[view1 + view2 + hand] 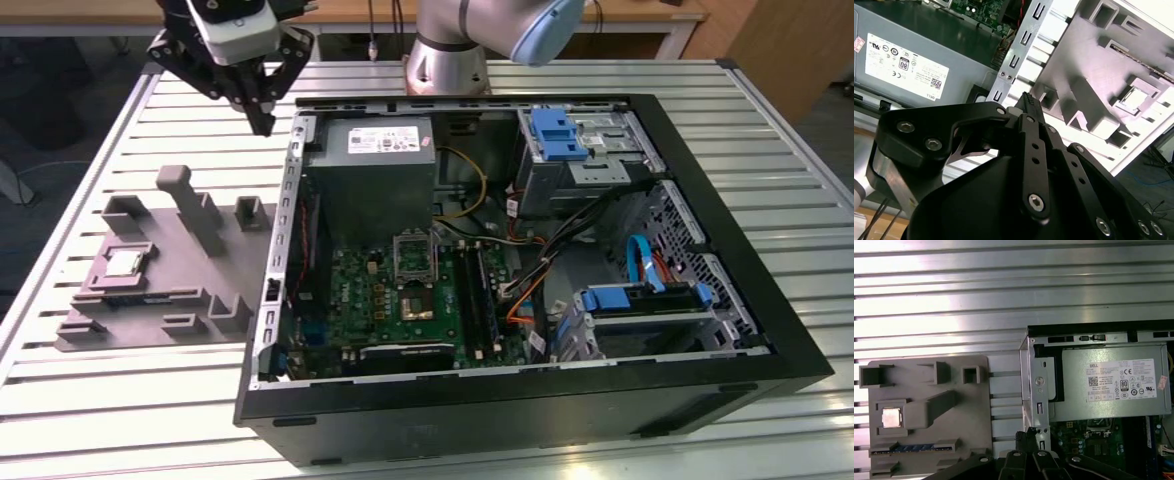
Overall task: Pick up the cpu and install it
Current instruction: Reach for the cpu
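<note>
On its grey tray (163, 288) the cpu (124, 263) lies flat (shiny side up), claw (264, 120) closed, empty, apart.

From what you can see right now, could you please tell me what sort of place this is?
Probably a robotics lab bench for PC assembly: a slatted metal table, an open computer case beside a grey fixture holding the cpu, and a robot arm.

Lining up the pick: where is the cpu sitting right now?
The cpu lies in a square recess of the grey holder, on the exterior view's left, beside the open computer case.
</note>
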Robot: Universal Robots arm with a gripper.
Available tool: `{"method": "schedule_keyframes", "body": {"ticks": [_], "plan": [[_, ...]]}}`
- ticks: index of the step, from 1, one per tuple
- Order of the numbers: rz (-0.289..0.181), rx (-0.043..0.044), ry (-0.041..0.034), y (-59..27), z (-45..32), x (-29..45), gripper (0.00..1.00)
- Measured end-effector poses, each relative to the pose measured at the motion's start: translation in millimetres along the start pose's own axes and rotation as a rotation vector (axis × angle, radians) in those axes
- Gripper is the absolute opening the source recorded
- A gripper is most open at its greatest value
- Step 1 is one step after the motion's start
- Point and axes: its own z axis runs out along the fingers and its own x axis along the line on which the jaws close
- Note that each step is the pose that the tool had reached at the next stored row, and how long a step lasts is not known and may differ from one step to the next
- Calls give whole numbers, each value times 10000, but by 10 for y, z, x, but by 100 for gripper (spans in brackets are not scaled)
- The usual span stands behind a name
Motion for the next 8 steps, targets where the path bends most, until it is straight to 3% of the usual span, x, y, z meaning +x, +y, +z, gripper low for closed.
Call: {"method": "schedule_keyframes", "body": {"ticks": [8], "plan": [[0, 0, 0, -1, 1, 16, 11]]}}
